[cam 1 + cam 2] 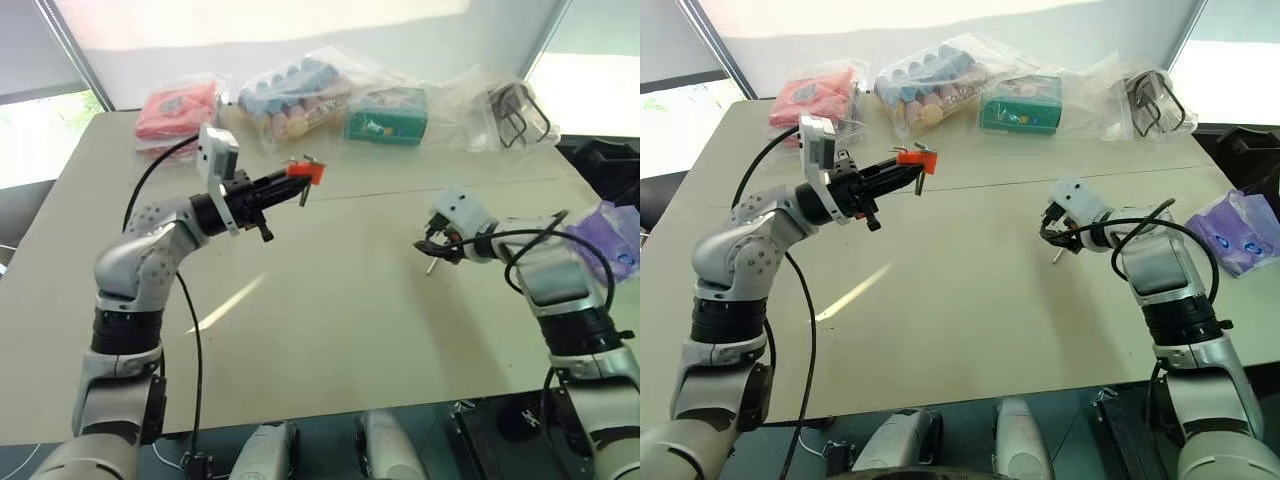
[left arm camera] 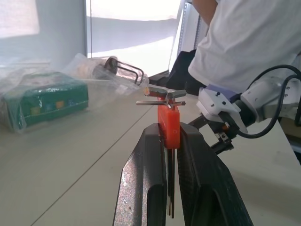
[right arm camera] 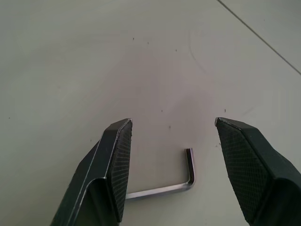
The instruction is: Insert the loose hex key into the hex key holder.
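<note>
My left gripper [image 1: 290, 181] is raised above the table's middle left, shut on the hex key holder [image 1: 308, 172]. The holder is a small red-orange clip block [image 2: 168, 125] with short metal keys sticking out of its end. The loose hex key [image 3: 188, 173], a thin L-shaped metal rod, lies flat on the table [image 1: 330, 300] at the right. My right gripper [image 3: 173, 123] hangs just above it, open, with the key's bend between the two fingers and touching neither. The head views show the key [image 1: 430, 268] right below that gripper [image 1: 432, 250].
Along the table's far edge lie a red packet [image 1: 175, 108], a clear bag of coloured items [image 1: 295, 95], a green box [image 1: 388, 115] and a bag with black metal clips [image 1: 512, 112]. A purple bag [image 1: 612, 240] sits at the right edge. A person in a white shirt [image 2: 254, 42] stands to the right of the table.
</note>
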Available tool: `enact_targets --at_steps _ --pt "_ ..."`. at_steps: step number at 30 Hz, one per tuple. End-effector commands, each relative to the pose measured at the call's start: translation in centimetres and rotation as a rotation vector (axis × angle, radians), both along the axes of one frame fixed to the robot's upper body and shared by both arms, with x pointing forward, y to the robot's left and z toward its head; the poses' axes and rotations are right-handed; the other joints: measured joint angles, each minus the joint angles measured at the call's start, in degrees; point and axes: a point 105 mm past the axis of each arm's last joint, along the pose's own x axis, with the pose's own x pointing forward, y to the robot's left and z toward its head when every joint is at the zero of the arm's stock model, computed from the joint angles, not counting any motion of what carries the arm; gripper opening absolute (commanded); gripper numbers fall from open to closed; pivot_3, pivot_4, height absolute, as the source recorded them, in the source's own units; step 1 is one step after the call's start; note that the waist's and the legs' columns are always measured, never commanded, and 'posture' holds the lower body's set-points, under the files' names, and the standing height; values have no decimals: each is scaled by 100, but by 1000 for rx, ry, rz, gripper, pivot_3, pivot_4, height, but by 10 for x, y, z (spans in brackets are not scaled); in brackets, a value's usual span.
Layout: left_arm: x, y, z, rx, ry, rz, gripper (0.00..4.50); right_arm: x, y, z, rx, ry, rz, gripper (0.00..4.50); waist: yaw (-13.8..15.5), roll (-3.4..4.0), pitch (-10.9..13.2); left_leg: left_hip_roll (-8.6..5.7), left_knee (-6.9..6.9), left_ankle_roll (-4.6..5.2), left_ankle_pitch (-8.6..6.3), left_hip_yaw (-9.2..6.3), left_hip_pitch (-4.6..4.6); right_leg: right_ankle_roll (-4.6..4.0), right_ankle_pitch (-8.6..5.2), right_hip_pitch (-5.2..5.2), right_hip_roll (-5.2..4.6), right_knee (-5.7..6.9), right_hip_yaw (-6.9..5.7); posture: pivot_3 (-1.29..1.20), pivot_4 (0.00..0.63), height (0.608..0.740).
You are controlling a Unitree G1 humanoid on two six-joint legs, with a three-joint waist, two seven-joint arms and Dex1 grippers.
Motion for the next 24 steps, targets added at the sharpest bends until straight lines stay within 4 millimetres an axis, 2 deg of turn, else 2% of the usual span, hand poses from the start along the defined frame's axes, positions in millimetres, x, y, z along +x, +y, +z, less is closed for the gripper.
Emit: enact_targets --at_steps 1,12,20,22,24 --pt "-6 -2 9 -1 -60 0 117 -2 -10 8 -50 -19 -34 2870 15 0 0 0 0 0 0 0 0 0 0 0 0 0 0 0 150 740" --pt "-5 -1 8 -7 -62 21 117 -8 -28 -9 -54 68 -135 2870 121 0 0 -1 5 0 0 5 -2 0 0 -1 -2 -1 0 0 150 740" --pt "-4 -2 8 -21 -66 35 117 -6 -41 -24 102 185 -293 2870 121 -9 -6 -1 8 0 0 4 -2 0 0 3 -2 -2 0 0 150 740" --pt "-3 -2 8 -24 -67 39 117 -6 -43 -26 137 209 -323 2359 121 -10 -7 0 8 0 0 4 -2 0 0 4 -1 -1 0 0 150 740" --pt "-3 -3 8 -26 -68 42 117 -6 -45 -29 166 232 -344 1502 128 -12 -8 -1 9 0 0 4 -2 0 0 4 -2 -2 0 0 150 740"
